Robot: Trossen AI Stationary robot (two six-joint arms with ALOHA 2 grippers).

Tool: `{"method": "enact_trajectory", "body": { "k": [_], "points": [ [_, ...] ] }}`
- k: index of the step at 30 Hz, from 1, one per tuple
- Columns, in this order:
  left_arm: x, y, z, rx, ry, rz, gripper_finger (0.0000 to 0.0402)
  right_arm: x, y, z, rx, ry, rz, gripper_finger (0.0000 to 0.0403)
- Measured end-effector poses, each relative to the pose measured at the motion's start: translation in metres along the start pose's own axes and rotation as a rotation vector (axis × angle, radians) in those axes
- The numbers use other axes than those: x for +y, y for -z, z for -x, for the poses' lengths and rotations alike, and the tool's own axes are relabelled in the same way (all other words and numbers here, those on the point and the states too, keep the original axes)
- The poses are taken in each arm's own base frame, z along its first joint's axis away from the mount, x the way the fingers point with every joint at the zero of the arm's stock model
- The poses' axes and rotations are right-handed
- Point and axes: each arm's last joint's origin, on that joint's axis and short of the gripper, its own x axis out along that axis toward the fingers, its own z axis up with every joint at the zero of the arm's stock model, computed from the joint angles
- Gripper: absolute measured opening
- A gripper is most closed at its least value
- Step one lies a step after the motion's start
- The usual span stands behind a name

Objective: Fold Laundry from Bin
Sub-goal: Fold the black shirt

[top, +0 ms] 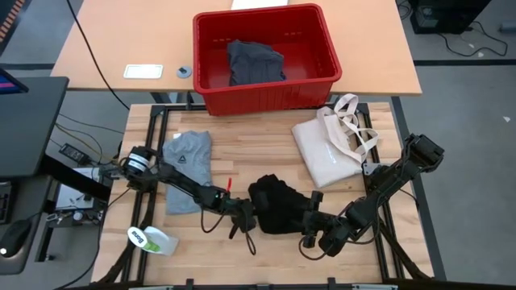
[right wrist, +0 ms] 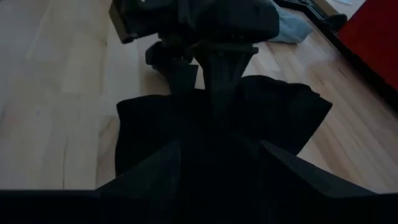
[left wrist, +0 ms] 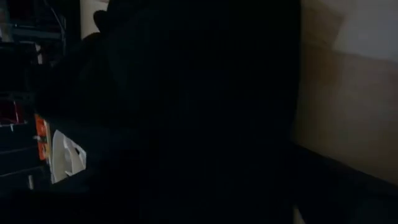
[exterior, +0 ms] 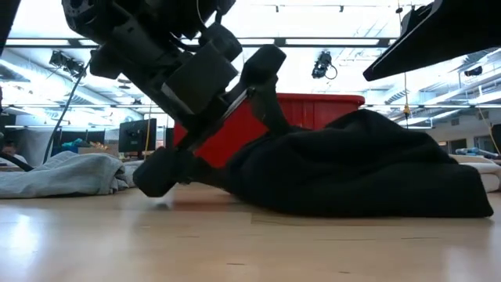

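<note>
Black garment point(top: 276, 205) bunched, no clear long axis, between both claws: left claw point(top: 244, 216) spread wide, right claw point(top: 310, 219) grip unclear. Grey T-shirt point(top: 188, 169) lengthwise front-to-back on desk point(top: 258, 141); three garments, one in red bin point(top: 211, 48).

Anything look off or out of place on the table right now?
Mostly normal. The large black garment lies bunched in a heap between the left gripper and right gripper, not flat. A white-and-green plastic bottle lies on its side at the table's near left corner, nothing visibly spilled.
</note>
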Motion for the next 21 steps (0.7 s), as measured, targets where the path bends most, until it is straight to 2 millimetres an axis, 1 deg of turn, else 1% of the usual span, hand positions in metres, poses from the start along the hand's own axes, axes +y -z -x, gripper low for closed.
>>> {"method": "enact_trajectory", "body": {
  "k": [2, 5, 9, 12, 13, 16, 18, 21],
  "points": [
    [0.001, 0.000, 0.000, -0.001, -0.011, 0.022, 0.0324, 0.000, 0.000, 0.000, 0.002, 0.001, 0.002, 0.0219],
    [0.002, 0.000, 0.001, 0.001, -0.020, 0.049, 0.0252, 0.000, 0.000, 0.000, -0.001, 0.006, 0.003, 0.0219],
    [0.001, -0.005, 0.004, 0.058, -0.064, 0.061, 0.0135, 0.000, 0.000, 0.001, -0.011, 0.019, 0.002, 0.0219],
    [-0.001, -0.013, 0.010, 0.124, -0.109, 0.019, 0.0051, 0.002, 0.001, 0.005, -0.027, 0.022, 0.009, 0.0219],
    [-0.001, -0.016, 0.013, 0.140, -0.120, -0.005, 0.0042, 0.002, 0.000, 0.007, -0.035, 0.025, 0.011, 0.0219],
    [0.007, -0.025, 0.028, 0.126, -0.163, -0.014, 0.0043, 0.002, -0.001, 0.015, -0.063, 0.029, 0.010, 0.0219],
    [0.016, -0.029, 0.043, 0.114, -0.195, 0.015, 0.0043, 0.002, -0.003, 0.019, -0.075, 0.023, 0.003, 0.0219],
    [0.025, -0.029, 0.065, 0.109, -0.180, 0.076, 0.0057, 0.003, -0.005, 0.023, -0.093, 0.010, -0.005, 0.0219]
  ]
}}
